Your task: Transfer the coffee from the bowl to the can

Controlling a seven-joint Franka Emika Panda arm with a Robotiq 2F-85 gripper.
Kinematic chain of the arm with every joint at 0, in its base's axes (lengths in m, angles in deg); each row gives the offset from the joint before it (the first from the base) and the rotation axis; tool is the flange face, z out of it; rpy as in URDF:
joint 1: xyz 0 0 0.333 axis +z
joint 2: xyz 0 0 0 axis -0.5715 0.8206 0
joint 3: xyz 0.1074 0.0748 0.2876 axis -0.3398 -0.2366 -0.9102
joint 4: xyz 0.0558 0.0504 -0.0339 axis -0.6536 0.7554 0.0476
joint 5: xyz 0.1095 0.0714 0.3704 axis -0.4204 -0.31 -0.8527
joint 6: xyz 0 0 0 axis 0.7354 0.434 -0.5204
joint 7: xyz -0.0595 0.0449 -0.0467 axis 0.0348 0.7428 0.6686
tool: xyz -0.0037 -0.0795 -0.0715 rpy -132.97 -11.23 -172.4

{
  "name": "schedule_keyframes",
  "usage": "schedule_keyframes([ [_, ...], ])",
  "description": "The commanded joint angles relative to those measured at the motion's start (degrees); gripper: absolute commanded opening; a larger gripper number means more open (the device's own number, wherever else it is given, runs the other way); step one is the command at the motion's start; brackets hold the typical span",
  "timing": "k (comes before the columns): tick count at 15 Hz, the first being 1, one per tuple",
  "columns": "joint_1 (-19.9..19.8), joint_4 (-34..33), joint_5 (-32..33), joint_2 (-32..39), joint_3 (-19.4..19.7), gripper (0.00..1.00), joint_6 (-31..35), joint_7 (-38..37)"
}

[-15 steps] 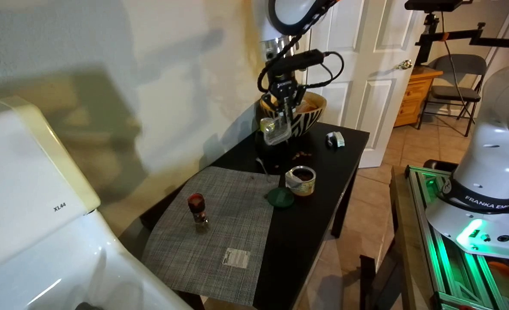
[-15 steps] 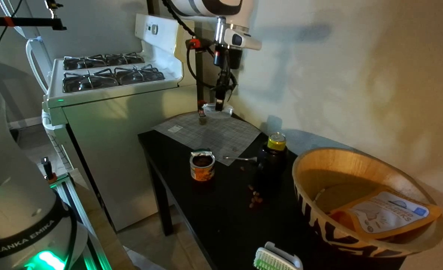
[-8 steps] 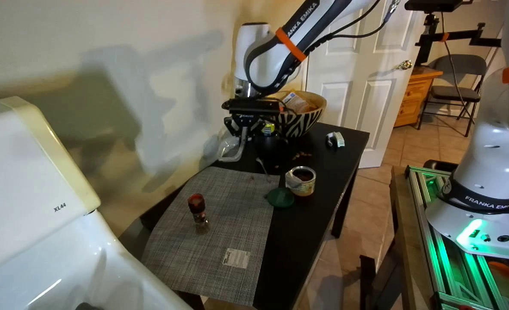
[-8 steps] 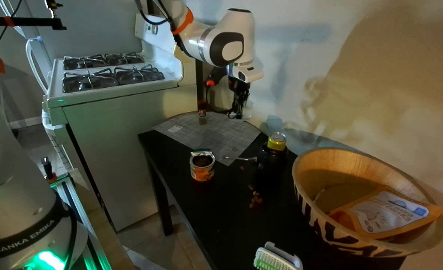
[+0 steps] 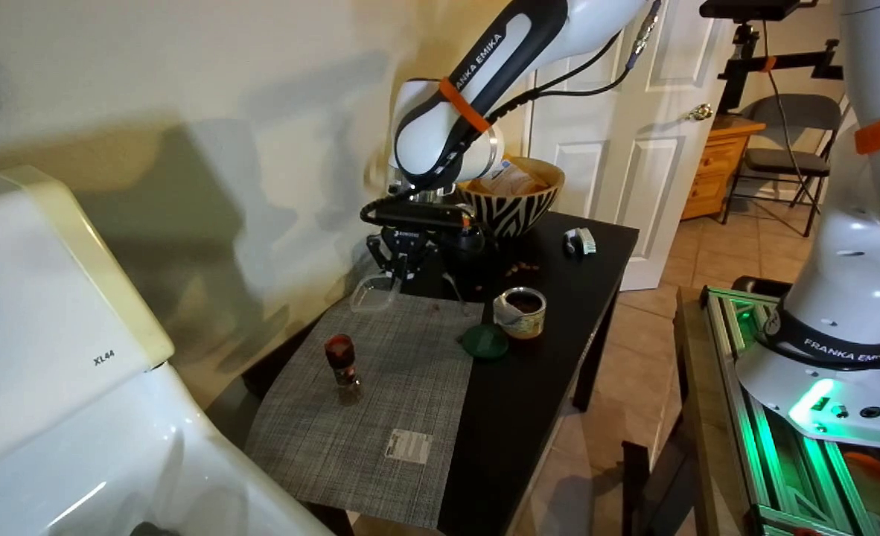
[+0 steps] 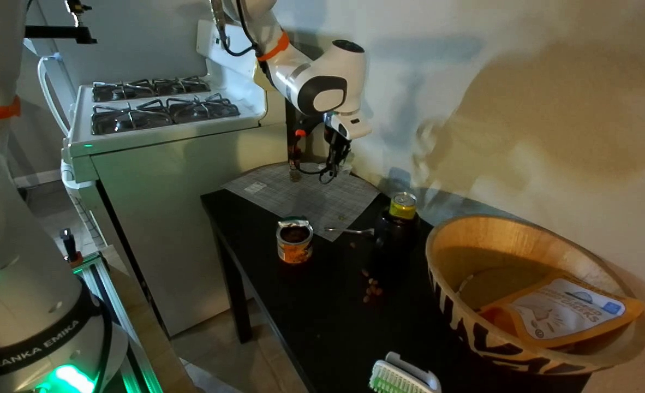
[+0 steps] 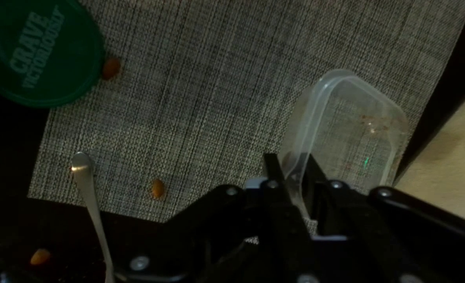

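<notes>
Txt on green lid (image 7: 43,55), wrist cam: "CRAVE VICTORIOUSLY". Stove back (image 5: 45,305): "XL44". Robot base (image 6: 39,333): "FRANKA EMIKA"; arm (image 5: 488,63), partly hidden: "ANKA EMIKA". Pouch (image 6: 565,311) txt mostly illeg.

- Sm. round tin (image 5: 531,325): open, upright on counter (image 6: 322,311), just off placemat (image 5: 403,365), nr its edge. Silvery rim, orange label (image 6: 295,253) visible in an exterior view; foil seal (image 6: 294,222) partly peeled, folded back at rim.
- Tin's contents (image 6: 295,234): dk brn, level below rim; can't tell exactly what they are.
- Clear plastic container (image 7: 350,137): squarish w/ rounded corners, see-thru, placemat weave showing thru it. A few reddish-brn specks (image 7: 371,125) on it.
- Same container, pose: held by one side, pinched in gripper (image 7: 291,167), over placemat nr one edge. Can't tell exact tilt or if it's touching placemat.
</notes>
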Motion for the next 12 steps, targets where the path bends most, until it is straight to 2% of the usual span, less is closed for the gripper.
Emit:
schedule_keyframes([
  [1,-3.4,-1.4,-8.6,2.4,-2.2,0.42,-3.6,6.5],
  [2,-3.7,-1.4,-10.2,2.4,-2.0,0.43,-4.9,7.4],
  [3,-4.1,-1.3,-11.8,2.1,-2.0,0.48,-6.4,8.5],
  [5,-3.5,0.8,-12.5,-0.9,-0.4,0.63,-6.8,8.1],
  [8,-2.5,5.9,-11.4,-7.8,1.5,0.85,-3.4,7.8],
  [10,-1.1,10.7,-7.9,-14.2,2.8,0.99,-1.7,8.0],
  [11,-2.1,3.3,-9.8,-6.6,2.3,0.84,-4.0,7.7],
  [12,-1.9,5.0,-9.3,-9.2,2.6,0.91,-3.9,7.7],
])
